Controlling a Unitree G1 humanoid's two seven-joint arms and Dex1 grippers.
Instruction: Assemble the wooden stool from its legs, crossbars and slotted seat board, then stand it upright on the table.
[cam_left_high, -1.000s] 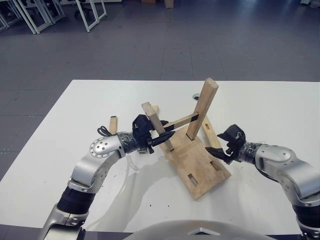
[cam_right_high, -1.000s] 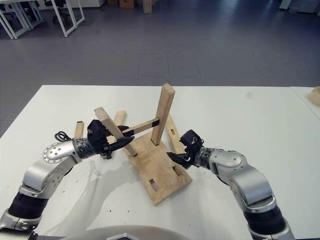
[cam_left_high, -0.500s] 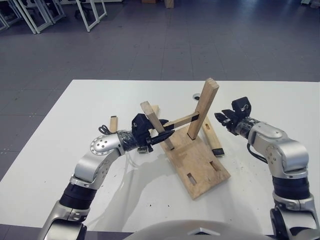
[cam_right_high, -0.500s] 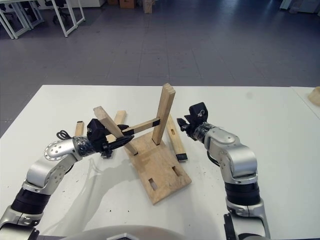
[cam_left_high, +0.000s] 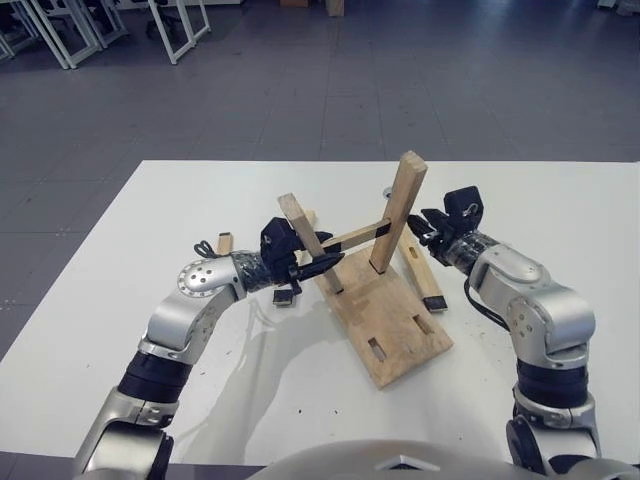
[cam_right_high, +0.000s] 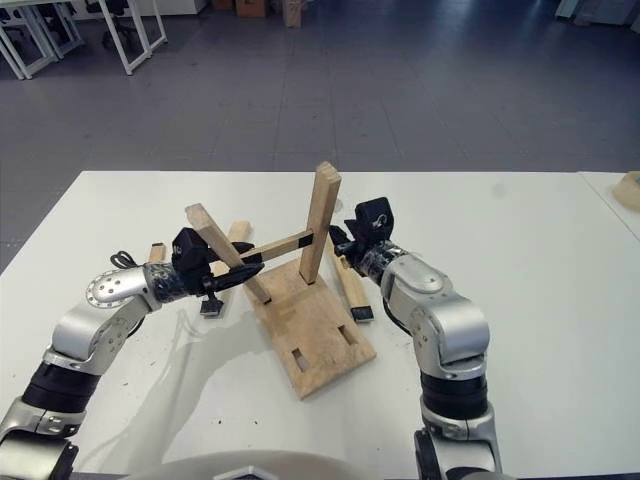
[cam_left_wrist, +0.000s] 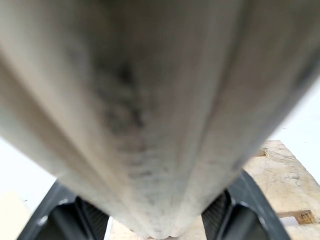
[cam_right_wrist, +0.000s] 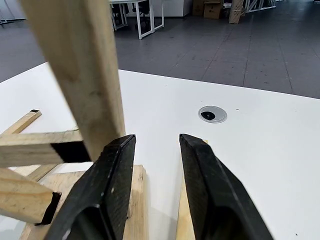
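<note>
The slotted seat board (cam_left_high: 392, 322) lies tilted on the white table (cam_left_high: 520, 200). A tall leg (cam_left_high: 397, 212) stands upright in it. A shorter leg (cam_left_high: 304, 243) leans to the left, and a black-tipped crossbar (cam_left_high: 352, 239) joins the two. My left gripper (cam_left_high: 318, 266) is shut on the leaning leg (cam_left_wrist: 150, 100), with a finger (cam_left_wrist: 227, 210) on each side of it. My right gripper (cam_left_high: 421, 228) is open just right of the tall leg (cam_right_wrist: 80, 65), its left finger (cam_right_wrist: 112, 180) close by the wood, holding nothing.
A loose leg (cam_left_high: 420, 274) with a black end lies along the seat's right edge. More loose pieces lie left of the assembly (cam_left_high: 225, 243) and behind it (cam_left_high: 309, 217), and a black-ended piece (cam_left_high: 283, 297) sits under my left wrist. A cable grommet (cam_right_wrist: 212, 114) is set in the table.
My right gripper has moved from the seat board's front right edge up and back to the tall leg's side. The left gripper has kept its hold on the leaning leg.
</note>
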